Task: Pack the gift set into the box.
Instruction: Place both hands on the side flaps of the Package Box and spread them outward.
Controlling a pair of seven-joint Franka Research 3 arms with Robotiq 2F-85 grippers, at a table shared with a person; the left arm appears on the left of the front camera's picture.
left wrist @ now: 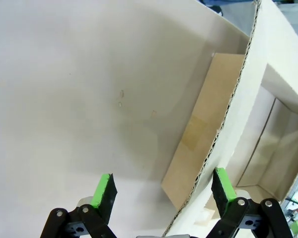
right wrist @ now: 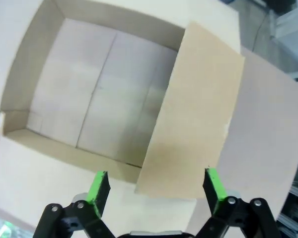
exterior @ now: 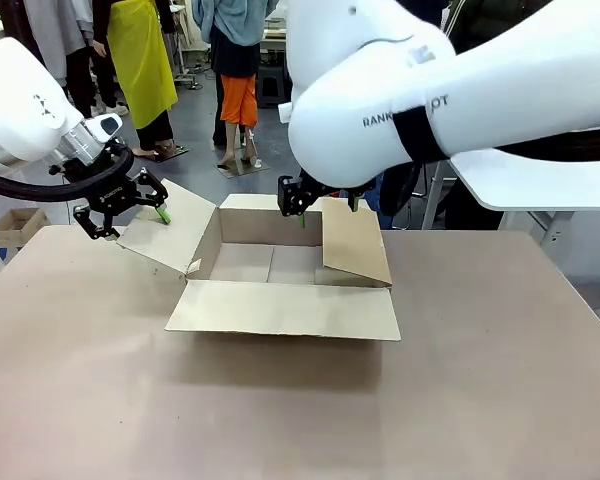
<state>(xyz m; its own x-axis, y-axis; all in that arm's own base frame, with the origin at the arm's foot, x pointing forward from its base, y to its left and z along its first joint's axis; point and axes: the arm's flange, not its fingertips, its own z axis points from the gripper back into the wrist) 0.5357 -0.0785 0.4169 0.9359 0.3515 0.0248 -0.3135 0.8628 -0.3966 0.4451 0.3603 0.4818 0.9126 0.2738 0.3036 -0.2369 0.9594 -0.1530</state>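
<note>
Brown corrugated board was what both arms were busy with. From the front, the box (exterior: 270,264) sat at the middle of the surface (exterior: 480,380), its long side running across. Its near flap (exterior: 280,310) lay flat toward the robot and its floor showed plain board. The left claw (exterior: 132,222) hung released at the outer edge of the raised left flap (exterior: 170,235). The right claw (exterior: 318,208), also spread, hovered over the far rim beside the right flap (exterior: 355,245), which leaned inward over the opening. Through the left wrist camera, the left claw (left wrist: 164,191) straddled the corrugated edge of the left flap (left wrist: 275,44). The board passed between the green pads (left wrist: 104,191), closer to one than the other, and touched neither as far as I could tell. Through the right wrist camera, the right claw (right wrist: 156,188) stood wide apart, gripping nothing. The free end of the right flap (right wrist: 193,114) lay between its fingers, and the hollow of the box (right wrist: 89,94) was beyond. To my eye that leaning flap was the one in the way, and the right arm was the nearer to it.
</note>
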